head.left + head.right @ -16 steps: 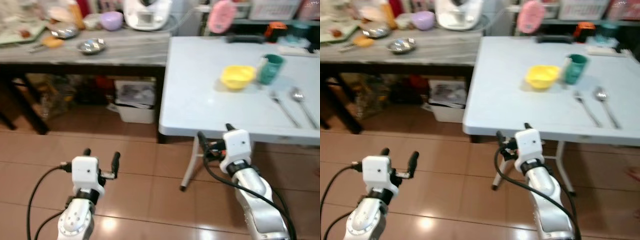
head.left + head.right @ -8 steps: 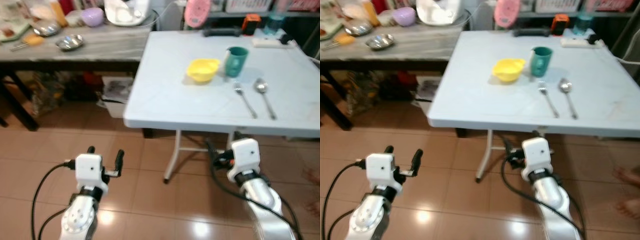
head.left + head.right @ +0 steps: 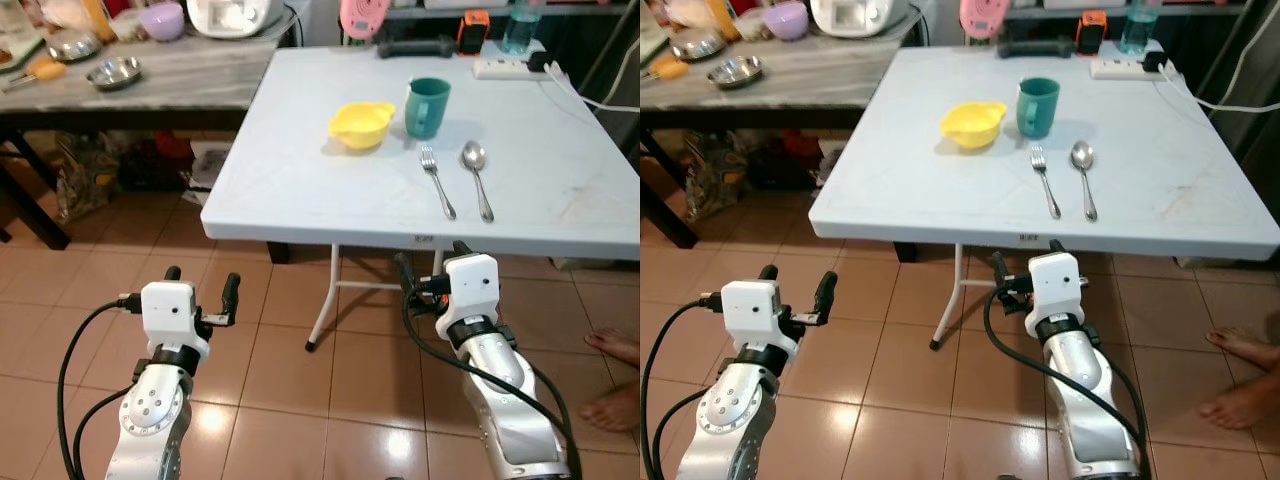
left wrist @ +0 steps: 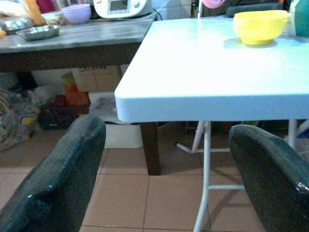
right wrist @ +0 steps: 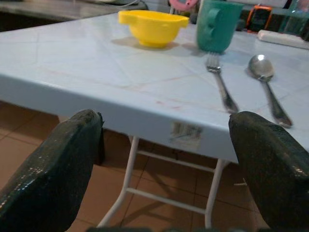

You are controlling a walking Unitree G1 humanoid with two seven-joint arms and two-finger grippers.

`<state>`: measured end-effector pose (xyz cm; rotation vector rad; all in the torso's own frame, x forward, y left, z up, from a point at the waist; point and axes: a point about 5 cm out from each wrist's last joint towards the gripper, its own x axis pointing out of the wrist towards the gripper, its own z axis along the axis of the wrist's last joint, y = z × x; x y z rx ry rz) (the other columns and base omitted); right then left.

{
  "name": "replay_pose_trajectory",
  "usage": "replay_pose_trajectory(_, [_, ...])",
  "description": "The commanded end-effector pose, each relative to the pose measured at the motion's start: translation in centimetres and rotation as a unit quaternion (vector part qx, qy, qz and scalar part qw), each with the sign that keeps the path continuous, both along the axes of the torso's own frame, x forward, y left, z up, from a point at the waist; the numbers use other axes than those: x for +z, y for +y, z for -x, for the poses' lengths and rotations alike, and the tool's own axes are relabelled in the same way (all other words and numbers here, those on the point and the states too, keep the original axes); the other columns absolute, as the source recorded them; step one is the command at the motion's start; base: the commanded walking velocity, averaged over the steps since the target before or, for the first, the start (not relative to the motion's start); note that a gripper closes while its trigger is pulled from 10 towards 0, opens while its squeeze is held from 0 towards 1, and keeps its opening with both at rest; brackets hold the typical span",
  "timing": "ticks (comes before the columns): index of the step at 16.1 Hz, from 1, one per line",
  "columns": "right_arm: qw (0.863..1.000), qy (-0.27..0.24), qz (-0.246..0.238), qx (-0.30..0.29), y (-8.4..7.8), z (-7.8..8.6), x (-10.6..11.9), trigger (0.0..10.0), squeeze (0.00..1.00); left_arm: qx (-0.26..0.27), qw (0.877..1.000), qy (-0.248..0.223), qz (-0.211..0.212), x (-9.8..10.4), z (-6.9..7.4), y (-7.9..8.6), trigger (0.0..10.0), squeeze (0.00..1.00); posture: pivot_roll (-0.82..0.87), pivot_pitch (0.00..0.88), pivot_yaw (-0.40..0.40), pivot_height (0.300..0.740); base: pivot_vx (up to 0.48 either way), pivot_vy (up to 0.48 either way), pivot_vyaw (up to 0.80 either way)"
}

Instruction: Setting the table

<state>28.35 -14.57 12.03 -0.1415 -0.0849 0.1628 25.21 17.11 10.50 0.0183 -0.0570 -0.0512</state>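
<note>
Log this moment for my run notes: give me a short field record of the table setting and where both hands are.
table: white folding table
bowl: yellow bowl, left of the mug
mug: green mug, upright
cutlery: fork and spoon side by side, in front of the mug
left hand: left hand open, holding nothing, about level with the table top, short of the table
right hand: right hand open, holding nothing, short of the table's near edge
side counter: metal dishes and purple bowl

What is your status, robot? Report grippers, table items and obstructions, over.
Left gripper and right gripper open, empty, short of the white table edge. Yellow bowl, green mug, fork, spoon laid out. A person's bare foot on the floor, right.
</note>
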Motion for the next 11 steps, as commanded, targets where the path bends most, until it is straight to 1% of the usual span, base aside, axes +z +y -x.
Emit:
replay_pose_trajectory(1, [1.0, -0.006, -0.005, 0.011, 0.6, -0.1, 0.4, 10.0, 0.0, -0.001, 1.0, 0.003, -0.001, -0.3, 0.3, 0.3, 10.0, 0.0, -0.07, 0.126, 0.075, 0.74, 0.0, 0.0, 0.0])
replay_pose_trajectory(2, [1.0, -0.009, -0.003, 0.011, 0.5, -0.2, 0.6, 10.0, 0.0, 0.0, 1.0, 0.002, 0.01, -0.3, 0.3, 0.3, 10.0, 0.0, -0.09, 0.124, 0.082, 0.74, 0.0, 0.0, 0.0])
replay_pose_trajectory(4, [1.0, -0.022, 0.004, 0.006, 0.3, -0.5, 1.0, 10.0, 0.0, -0.014, 1.0, -0.003, 0.008, -0.2, 0.1, -0.3, 10.0, 0.0, -0.09, 0.118, 0.077, 0.74, 0.0, 0.0, 0.0])
replay_pose_trajectory(6, [1.0, -0.026, -0.003, 0.003, 0.5, -0.9, 1.4, 10.0, 0.0, -0.023, 1.0, -0.01, 0.01, 0.1, -0.3, -0.8, 10.0, 0.0, -0.09, 0.117, 0.066, 0.74, 0.0, 0.0, 0.0])
replay_pose_trajectory(7, [0.999, -0.032, 0.004, 0.016, 0.9, -1.1, 1.6, 10.0, 0.0, -0.017, 1.0, -0.014, 0.015, 0.1, -0.4, -0.7, 10.0, 0.0, -0.09, 0.113, 0.06, 0.74, 0.281, 0.0, 0.0])
replay_pose_trajectory(9, [0.999, -0.034, 0.004, 0.016, 0.7, -1.2, 1.8, 10.0, 0.0, -0.012, 1.0, -0.014, 0.017, 0.1, -0.5, -0.6, 10.0, 0.0, -0.09, 0.111, 0.055, 0.74, 0.287, 0.0, 0.0])
replay_pose_trajectory(11, [0.999, -0.038, 0.008, 0.015, 0.5, -1.5, 2.0, 10.0, 0.0, -0.019, 0.999, -0.015, 0.024, 0.0, -0.4, -0.9, 10.0, 0.0, -0.1, 0.114, 0.062, 0.74, 0.319, 0.0, 0.0])
